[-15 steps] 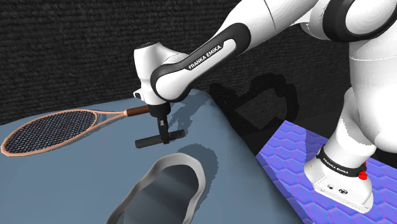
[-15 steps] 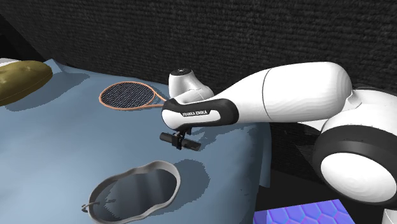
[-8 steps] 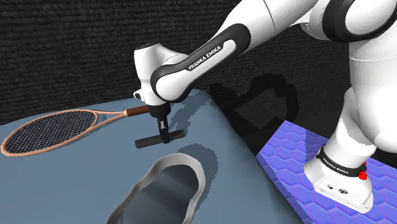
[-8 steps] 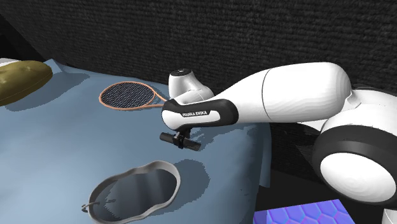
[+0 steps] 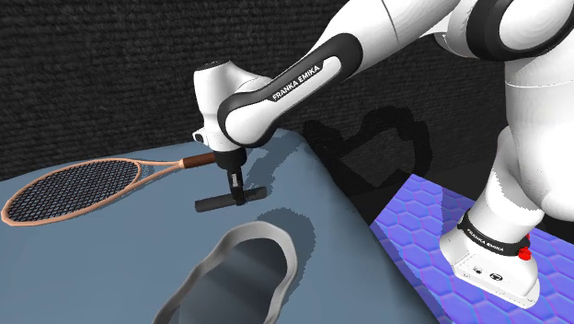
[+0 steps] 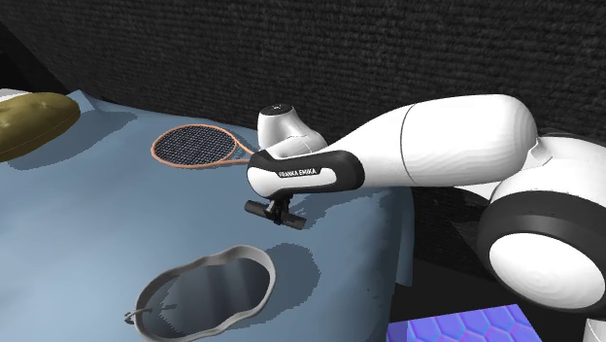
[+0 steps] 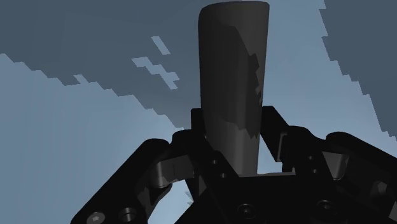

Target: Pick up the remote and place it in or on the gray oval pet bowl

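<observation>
A slim dark remote (image 5: 213,202) lies crosswise just above the blue-grey surface, with my black gripper (image 5: 237,189) coming straight down on its middle. In the wrist view the fingers (image 7: 197,130) clasp the remote (image 7: 230,83) on both sides, and its long end sticks out past them. From the second exterior view, the gripper (image 6: 279,209) holds the remote (image 6: 296,222) close over its shadow. The grey oval pet bowl (image 5: 276,239) with a wavy rim sits on the surface nearer the camera than the remote; its rim (image 6: 254,256) is apart from the gripper.
A tennis racket (image 5: 78,184) lies behind the remote, its handle ending near the gripper. An olive cushion (image 6: 29,121) rests at the second exterior view's far left. The surface's edge (image 5: 354,216) drops to a purple hex-patterned floor (image 5: 432,230) by the stand.
The fingers have closed onto the remote. The remote now sits a touch higher over the surface. The arm has otherwise stayed put.
</observation>
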Available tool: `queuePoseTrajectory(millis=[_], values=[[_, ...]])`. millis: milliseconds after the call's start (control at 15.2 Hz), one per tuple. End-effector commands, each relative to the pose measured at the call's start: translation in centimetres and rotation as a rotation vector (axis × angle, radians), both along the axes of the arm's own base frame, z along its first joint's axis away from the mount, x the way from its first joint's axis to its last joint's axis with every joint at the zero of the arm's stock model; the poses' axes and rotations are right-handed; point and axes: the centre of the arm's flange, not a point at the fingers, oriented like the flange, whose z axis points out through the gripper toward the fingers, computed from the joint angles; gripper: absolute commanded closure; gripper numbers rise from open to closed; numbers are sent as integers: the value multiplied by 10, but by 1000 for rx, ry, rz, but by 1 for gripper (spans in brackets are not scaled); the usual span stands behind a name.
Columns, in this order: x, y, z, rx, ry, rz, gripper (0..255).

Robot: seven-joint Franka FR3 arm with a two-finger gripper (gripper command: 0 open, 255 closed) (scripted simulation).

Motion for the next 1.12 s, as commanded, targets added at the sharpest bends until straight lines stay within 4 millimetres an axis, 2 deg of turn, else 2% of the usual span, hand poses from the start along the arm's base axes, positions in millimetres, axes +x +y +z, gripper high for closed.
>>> queuePoseTrajectory(millis=[0, 1056], values=[[-1, 1, -2, 0, 3, 2, 255], [-1, 1, 83, 0, 3, 2, 255]])
